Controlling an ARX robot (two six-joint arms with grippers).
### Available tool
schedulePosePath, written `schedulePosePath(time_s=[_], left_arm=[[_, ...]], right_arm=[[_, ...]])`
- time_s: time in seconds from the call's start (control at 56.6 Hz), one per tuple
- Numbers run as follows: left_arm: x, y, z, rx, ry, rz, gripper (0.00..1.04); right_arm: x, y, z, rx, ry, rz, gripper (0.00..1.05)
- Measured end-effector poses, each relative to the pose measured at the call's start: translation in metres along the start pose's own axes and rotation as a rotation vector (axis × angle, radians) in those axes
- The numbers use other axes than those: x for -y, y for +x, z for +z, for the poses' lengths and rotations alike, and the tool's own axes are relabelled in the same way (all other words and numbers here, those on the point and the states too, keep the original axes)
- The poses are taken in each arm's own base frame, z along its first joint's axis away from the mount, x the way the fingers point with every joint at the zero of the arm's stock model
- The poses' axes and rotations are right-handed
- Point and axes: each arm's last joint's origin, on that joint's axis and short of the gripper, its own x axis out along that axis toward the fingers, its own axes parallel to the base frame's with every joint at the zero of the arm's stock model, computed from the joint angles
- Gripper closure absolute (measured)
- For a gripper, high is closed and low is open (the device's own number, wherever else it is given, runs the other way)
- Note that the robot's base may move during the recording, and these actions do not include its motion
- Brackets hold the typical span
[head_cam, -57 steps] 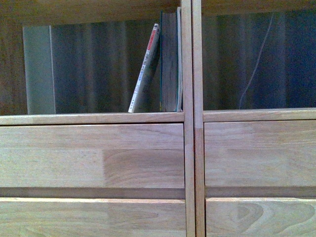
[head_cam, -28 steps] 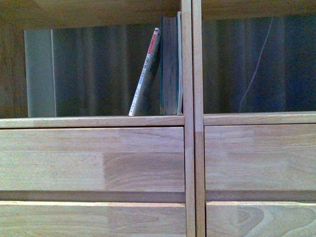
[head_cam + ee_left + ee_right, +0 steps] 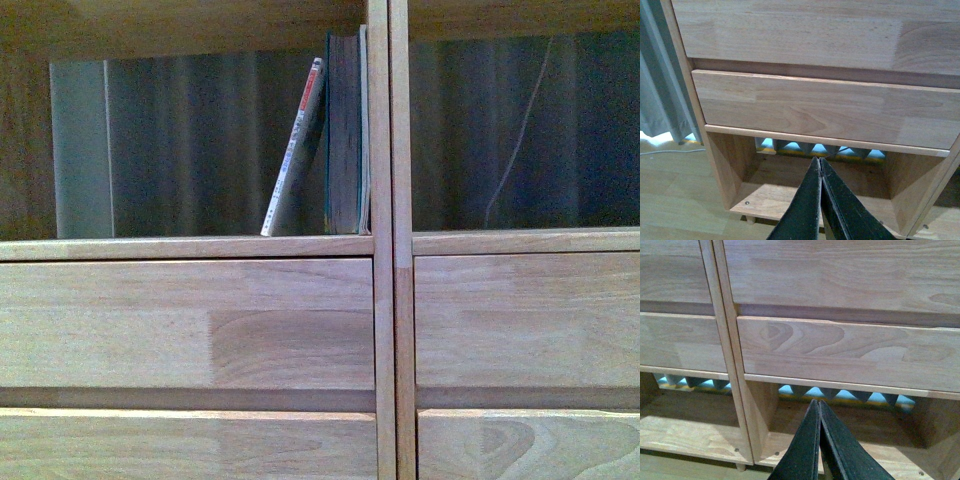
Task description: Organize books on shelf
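Observation:
In the front view the light wooden shelf [image 3: 200, 320] fills the picture. Three books stand in its upper left compartment, beside the vertical divider [image 3: 380, 200]. A thick dark teal book [image 3: 344, 140] is upright, with a thin pale one between it and the divider. A thin paperback with a white spine and red marks [image 3: 294, 150] leans against it, its foot further left. Neither arm shows in the front view. My left gripper [image 3: 819, 161] is shut and empty, low in front of the shelf's bottom compartment [image 3: 790, 200]. My right gripper [image 3: 818, 402] is likewise shut on nothing before a bottom compartment [image 3: 880, 450].
A pale panel [image 3: 80, 150] stands at the left of the books' compartment, with dark curtain behind. A thin cable [image 3: 520, 130] hangs behind the right compartment. A grey curtain [image 3: 660, 90] and wood floor [image 3: 675, 200] lie beside the shelf. The grey curtain's wavy hem and bluish light below it show behind the bottom compartments.
The front view has shifted a little, so the shelf sits slightly lower in the picture than one second ago. The books have not moved.

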Motion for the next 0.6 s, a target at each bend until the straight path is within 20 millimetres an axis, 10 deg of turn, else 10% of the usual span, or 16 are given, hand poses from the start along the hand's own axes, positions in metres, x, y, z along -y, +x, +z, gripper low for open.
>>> schedulePosePath(time_s=[0.601], left_arm=[[0.0, -0.017, -0.008, 0.013, 0.0, 0.0, 1.02]], right_arm=[[0.0, 0.0, 0.0, 0.0, 0.0, 0.0, 1.02]])
